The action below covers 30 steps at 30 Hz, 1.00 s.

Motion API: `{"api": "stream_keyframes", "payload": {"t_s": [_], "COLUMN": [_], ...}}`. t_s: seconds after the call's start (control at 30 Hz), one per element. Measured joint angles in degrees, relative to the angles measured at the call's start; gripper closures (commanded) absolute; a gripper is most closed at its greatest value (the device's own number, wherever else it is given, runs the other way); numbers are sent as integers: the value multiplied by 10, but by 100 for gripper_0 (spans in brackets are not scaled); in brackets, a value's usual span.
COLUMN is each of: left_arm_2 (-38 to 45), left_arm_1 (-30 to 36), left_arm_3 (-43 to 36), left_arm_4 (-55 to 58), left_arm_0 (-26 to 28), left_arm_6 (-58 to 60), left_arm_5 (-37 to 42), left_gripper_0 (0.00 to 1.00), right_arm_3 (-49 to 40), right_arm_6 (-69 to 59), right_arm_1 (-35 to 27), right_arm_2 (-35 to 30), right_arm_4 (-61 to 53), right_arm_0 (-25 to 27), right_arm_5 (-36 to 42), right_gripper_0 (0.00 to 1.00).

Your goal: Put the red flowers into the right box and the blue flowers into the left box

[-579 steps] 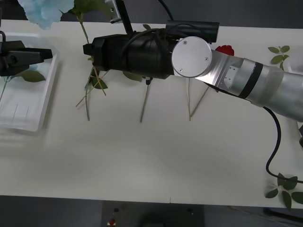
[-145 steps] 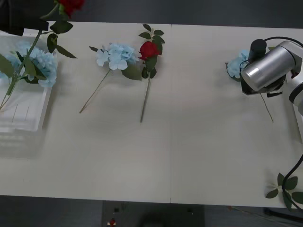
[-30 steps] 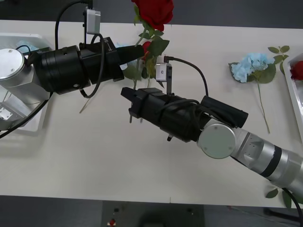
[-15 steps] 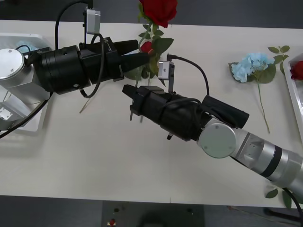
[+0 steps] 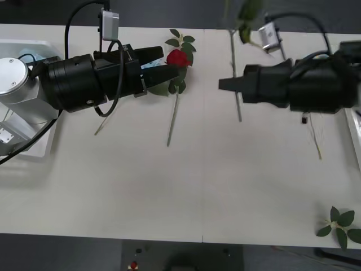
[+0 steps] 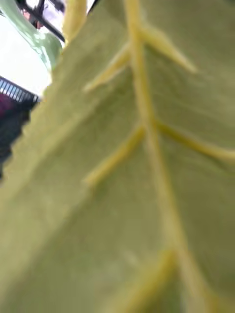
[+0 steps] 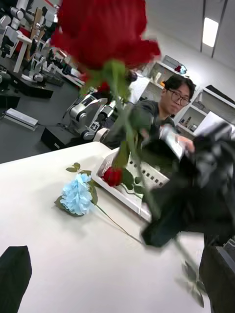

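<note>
**On the cream table**

A wide cream table carried the scene. A red rose lay near its far edge, stem pointing toward the robot. The slotted translucent bin sat at the left end. A loose green leaf sprig rested at the near right corner.

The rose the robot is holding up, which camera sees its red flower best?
The left wrist view: the held rose shows its red bloom there. The front view shows its stem, the right wrist view a leaf up close.
</note>
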Motion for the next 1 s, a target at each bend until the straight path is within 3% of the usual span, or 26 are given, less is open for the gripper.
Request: {"api": "stream_keyframes", "payload": {"t_s": [0.17,0.4,0.57,0.73,0.9,1.0], "left_arm_2": [0,0,0,27,95,129], "left_arm_1": [28,108,171,200,198,188], "left_arm_3": [0,0,2,63,137,162], "left_arm_4": [16,23,23,2,-150,-250], "left_arm_0": [0,0,0,0,0,0], "left_arm_6": [0,0,0,0,0,0], "left_arm_5": [0,6,9,95,181,219], "left_gripper_0": [0,0,0,0,2,8], "right_arm_3": [70,234,346,454,506,516], "right_arm_6": [0,-13,-13,-13,-13,-13], "right_arm_1": [-28,-69,-113,-151,-174,-179], "right_arm_2": [-120,-248,-288,-308,-333,-332], "right_arm_4": [-16,10,36,93,200,240], "right_arm_0": [7,11,11,11,11,11], "right_arm_5": [166,417,512,571,599,599], "right_gripper_0": [100,100,100,100,100,100]}}
